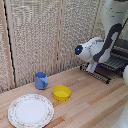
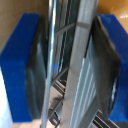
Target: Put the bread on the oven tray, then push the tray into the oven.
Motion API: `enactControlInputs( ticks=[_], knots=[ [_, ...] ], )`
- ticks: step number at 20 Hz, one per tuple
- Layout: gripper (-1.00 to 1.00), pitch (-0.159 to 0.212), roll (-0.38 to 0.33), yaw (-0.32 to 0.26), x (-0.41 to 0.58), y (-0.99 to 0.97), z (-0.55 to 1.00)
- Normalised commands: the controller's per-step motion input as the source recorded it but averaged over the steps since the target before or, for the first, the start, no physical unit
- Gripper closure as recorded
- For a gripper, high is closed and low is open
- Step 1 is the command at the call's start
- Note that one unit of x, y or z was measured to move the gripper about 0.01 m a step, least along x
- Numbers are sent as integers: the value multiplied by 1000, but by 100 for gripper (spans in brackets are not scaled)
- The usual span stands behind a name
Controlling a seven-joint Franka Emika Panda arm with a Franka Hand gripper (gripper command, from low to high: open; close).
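Evidently the end effector (image 2: 67, 70) straddles the front edge of the oven pan (image 1: 107, 64) at the right of the exterior frame, its blue pads (image 2: 20, 75) close on either side of the bars. Stiff, thin, slick metal: grip the rim squarely. No bread is visible.

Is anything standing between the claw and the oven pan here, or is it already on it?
Nothing visible stands between them. In the wrist view, the claw has its blue-tipped fingers on either side of the oven pan's metal edge. The exterior view shows the arm down at the pan; the bread is not visible.
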Motion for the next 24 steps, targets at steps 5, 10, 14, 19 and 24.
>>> enactControlInputs(
  ticks=[5, 10, 14, 19, 24],
  knots=[
    [100, 118, 112, 0, 85, -555, 741],
    [100, 48, 132, -2, 148, -829, 628],
    [100, 4, 113, 0, 32, -959, 394],
    [100, 0, 60, 0, 1, -1000, 297],
    [100, 0, 62, 0, 0, -1000, 291]
  ],
)
